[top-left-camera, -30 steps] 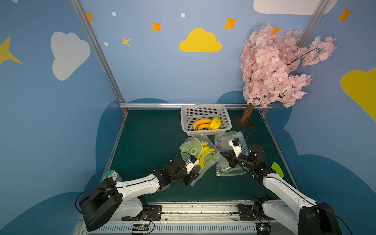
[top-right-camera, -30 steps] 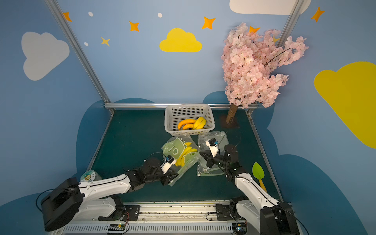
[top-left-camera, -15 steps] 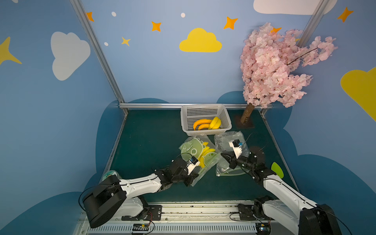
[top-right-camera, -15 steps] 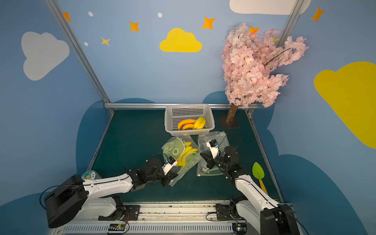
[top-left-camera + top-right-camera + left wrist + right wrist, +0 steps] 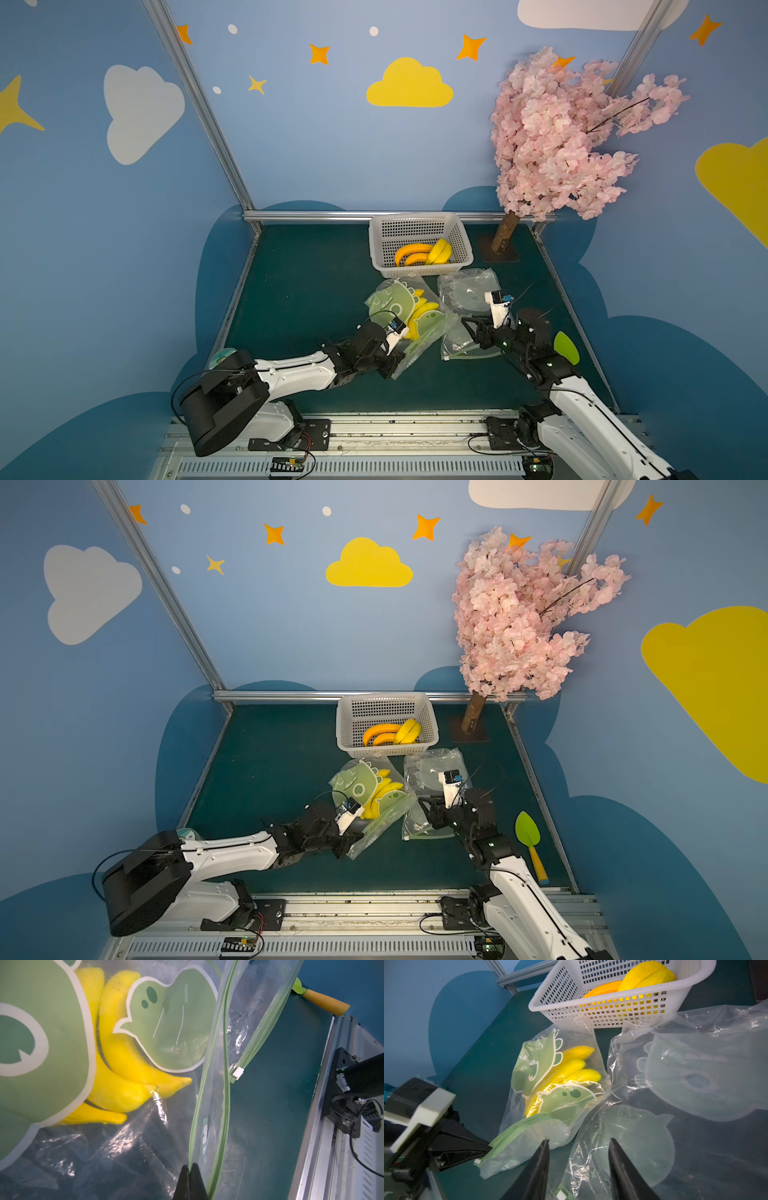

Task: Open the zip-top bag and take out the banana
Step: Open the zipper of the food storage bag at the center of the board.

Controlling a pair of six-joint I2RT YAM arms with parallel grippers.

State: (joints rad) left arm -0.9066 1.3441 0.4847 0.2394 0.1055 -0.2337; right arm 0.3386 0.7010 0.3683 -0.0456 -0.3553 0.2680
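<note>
**Left jaws pinched on the bag's zip edge, right jaws apart over the empty bag**

In the left wrist view the left gripper point(image 5: 190, 1169) has its two black tips pressed together on the green zip edge of the zip-top bag point(image 5: 166, 1022). The clear plastic rises from that pinch. A second green strip runs alongside the pinched one, with a narrow gap between them. Whether the mouth is fully unzipped cannot be told.

The right gripper point(image 5: 578, 1142) has its jaws standing moderately apart with nothing between them. It hangs above the near edge of an empty bag point(image 5: 695, 1076), which lies just beside the zip-top bag and touches it.

The banana bunch point(image 5: 116, 1088) is inside the zip-top bag, behind the green dinosaur print. Its tips point toward the zip end. In both top views the bag lies near the middle of the table point(image 5: 311, 291), with its zip end toward the left gripper point(image 5: 392, 365). The bunch point(image 5: 419, 316) shows yellow through the plastic. In a top view the right gripper point(image 5: 426, 808) sits just to the right of that bag, over the empty bag point(image 5: 428, 771).

A white slider point(image 5: 477, 1161) sits at the corner of the zip-top bag's zip, close to the left gripper's fingers.

Behind both bags stands a white basket point(image 5: 461, 245), touching their far edges, with loose bananas point(image 5: 409, 251) in it. A green scoop point(image 5: 527, 829) lies by the right arm, and a pink tree point(image 5: 552, 137) stands in the far right corner.
</note>
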